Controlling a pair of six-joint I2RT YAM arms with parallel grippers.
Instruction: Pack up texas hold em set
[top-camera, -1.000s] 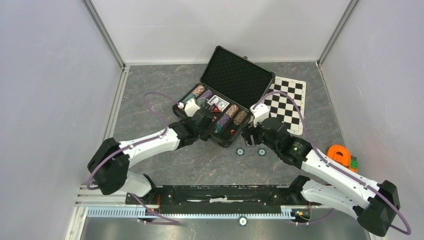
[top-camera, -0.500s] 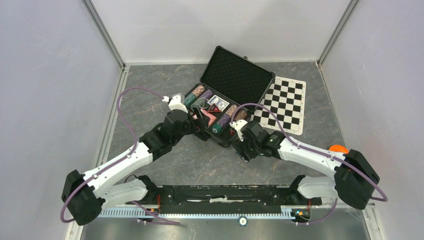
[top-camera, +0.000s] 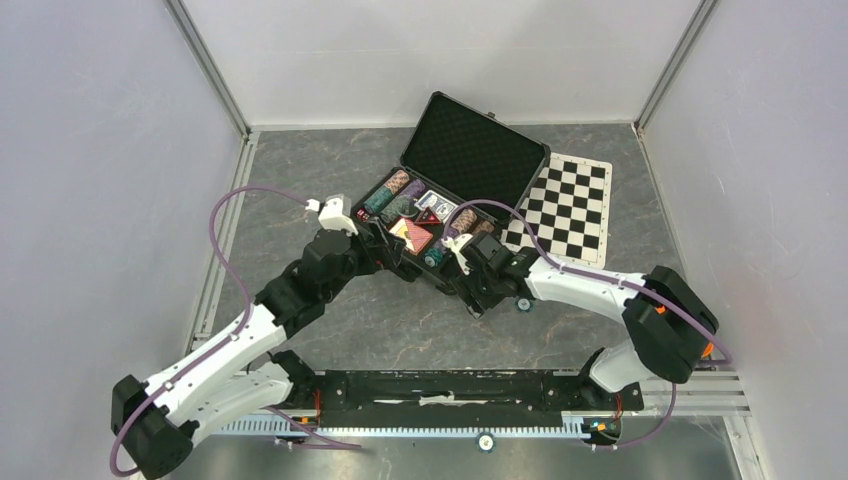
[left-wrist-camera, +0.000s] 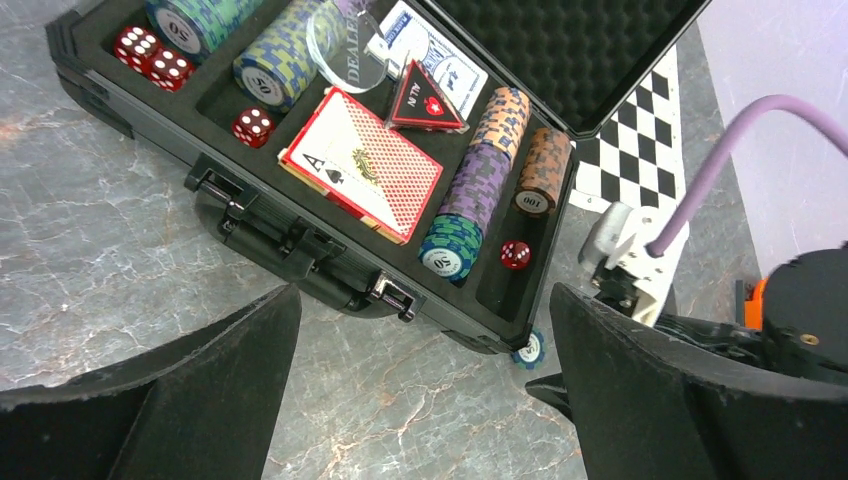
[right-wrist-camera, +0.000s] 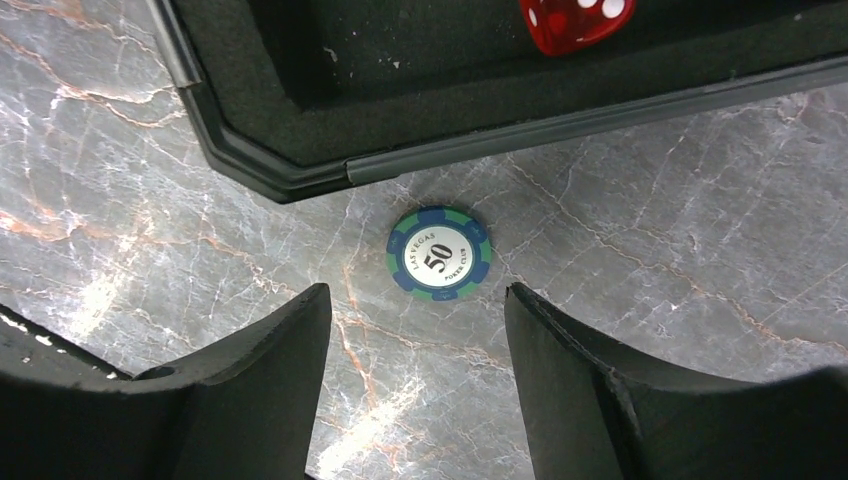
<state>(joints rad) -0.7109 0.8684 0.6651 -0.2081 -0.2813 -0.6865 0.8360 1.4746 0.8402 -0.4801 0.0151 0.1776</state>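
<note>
I see left jaws and right jaws apart, the right above a teal chip (right-wrist-camera: 439, 253) on the bench (right-wrist-camera: 650, 300) beside the case (left-wrist-camera: 290, 250).

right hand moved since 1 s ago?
Yes: right hand went left in the top view, away from the chequered mat, along the case front.

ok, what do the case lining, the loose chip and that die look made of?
Lining: likely soft foam, matte black, with a dimpled egg-crate surface.
Chip: probably clay composite or plastic, satin finish, printed centre label, striped rim.
Die: translucent red plastic by its look, glossy, with white pips.
</note>
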